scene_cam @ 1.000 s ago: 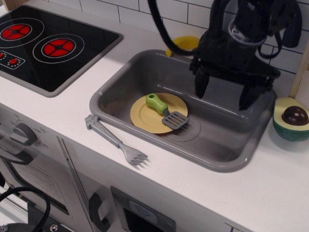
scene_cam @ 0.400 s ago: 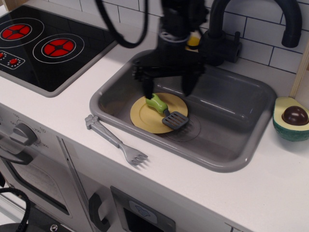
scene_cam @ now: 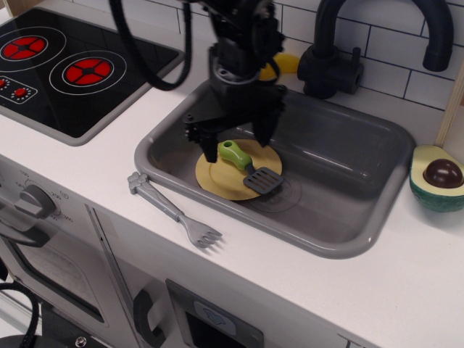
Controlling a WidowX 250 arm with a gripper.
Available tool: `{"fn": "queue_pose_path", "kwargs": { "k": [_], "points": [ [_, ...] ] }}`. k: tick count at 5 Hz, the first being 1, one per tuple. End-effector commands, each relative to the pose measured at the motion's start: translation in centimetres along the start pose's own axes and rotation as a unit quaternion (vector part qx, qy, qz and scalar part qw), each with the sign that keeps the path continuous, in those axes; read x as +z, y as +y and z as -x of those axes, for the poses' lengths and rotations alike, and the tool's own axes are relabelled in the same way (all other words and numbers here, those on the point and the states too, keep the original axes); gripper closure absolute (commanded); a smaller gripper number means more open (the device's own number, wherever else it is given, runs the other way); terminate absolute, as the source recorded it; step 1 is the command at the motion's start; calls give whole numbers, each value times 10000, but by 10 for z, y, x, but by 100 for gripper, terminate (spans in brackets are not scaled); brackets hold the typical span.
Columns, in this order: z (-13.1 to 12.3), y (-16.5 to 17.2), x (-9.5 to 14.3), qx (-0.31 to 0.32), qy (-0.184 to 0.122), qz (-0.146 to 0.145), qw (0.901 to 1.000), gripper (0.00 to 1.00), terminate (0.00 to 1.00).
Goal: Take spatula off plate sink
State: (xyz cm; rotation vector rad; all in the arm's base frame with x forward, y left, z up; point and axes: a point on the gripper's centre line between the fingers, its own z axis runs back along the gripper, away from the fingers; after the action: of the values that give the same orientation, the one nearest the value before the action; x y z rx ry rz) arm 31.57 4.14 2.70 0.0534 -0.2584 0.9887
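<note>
Grey plastic sink [scene_cam: 341, 210] holds a mustard-yellow plate [scene_cam: 217, 177], and on it lies the spatula [scene_cam: 250, 167], lime-green handle up-left, slotted blade jutting over the plate's right rim. Our gripper [scene_cam: 235, 141] hangs over the handle, fingers spread wide, holding nothing. We judge the risk: closing off-centre could pinch the rim too, dragging the plate along or flipping the spatula loose.

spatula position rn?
The spatula lies on the yellow plate in the left part of the sink; its grey blade overhangs the plate's right rim, and the open gripper straddles its green handle.
</note>
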Motion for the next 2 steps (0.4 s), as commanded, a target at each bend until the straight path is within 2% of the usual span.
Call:
{"fn": "queue_pose_path", "kwargs": {
  "k": [1,2],
  "points": [
    [-10,-10,-4,519,-40,83,9986,0,0],
    [-14,-14,-21,676,232,-59,9974,0,0]
  ]
}}
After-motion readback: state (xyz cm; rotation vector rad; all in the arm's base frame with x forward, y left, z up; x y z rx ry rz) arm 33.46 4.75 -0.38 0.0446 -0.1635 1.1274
